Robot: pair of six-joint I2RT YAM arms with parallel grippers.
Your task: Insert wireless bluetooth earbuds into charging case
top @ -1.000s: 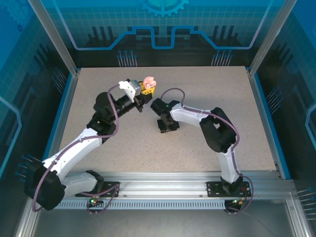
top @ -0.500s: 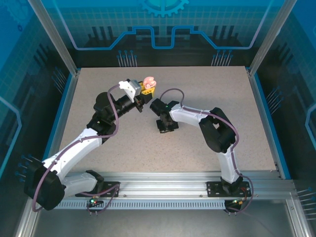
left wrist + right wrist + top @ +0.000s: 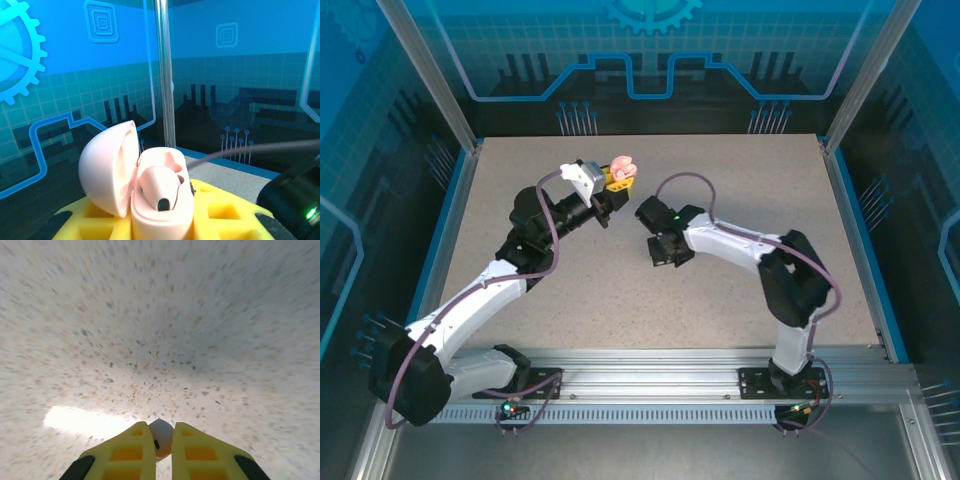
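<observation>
Earbud one [image 3: 159, 192] sits in the case [image 3: 135, 185] the left hand [image 3: 618, 178] grips; the right hand [image 3: 160, 432] pinches what looks like another earbud [image 3: 162, 441].

Left arm stretched far toward centre, forearm raised, left tool [image 3: 619, 175] held high and clamped on the open pink case [image 3: 150, 200]. Right arm elbow bent, reaching left, right tool [image 3: 161, 429] pointing straight down, fingers pinched on a pale earbud [image 3: 162, 438].

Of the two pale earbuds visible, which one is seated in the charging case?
The earbud sitting in the open pink case that the left pincer holds; the other earbud is pinched in the right pincer.
</observation>
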